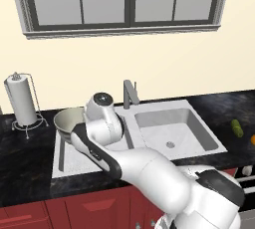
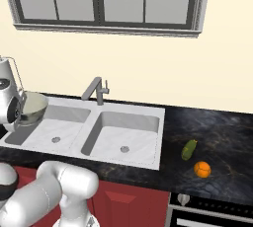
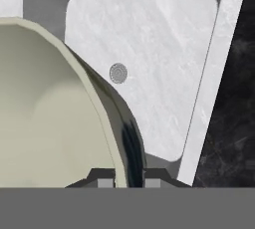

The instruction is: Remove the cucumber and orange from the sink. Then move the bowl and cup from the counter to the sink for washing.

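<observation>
Item held: bowl (image 3: 50, 113). I have the jaws nearly closed, pinching its rim, one finger (image 3: 104, 183) inside the wall and the other outside. From the hand view the bowl spreads up and away from the jaws, hanging over the left basin of the sink (image 1: 149, 138), the drain (image 3: 118, 73) well beyond the jaws and below.

Handling: I judge the bowl rigid, smooth and glossy, so a thin rim pinch could slip or let it swing. It is wide and deep for such a narrow hold, and likely the heaviest item here. The rim is the only place the jaws can span, so I would keep the hold there and lower it gently until the base rests on the basin floor before opening.

Gripper (image 1: 74, 126): at the left edge of the sink, beside the bowl, above the basin.

Cucumber (image 2: 189, 149): lying on the counter (image 2: 217, 137), far off beyond the second basin from the jaws. Already out of the sink.

Orange (image 2: 202, 169): on the counter just beside the cucumber, equally far from the jaws.

Paper towel holder (image 1: 22, 103): upright on the counter near the bowl, away from the sink.

Faucet (image 2: 96, 90): at the back of the sink, between the basins.
</observation>
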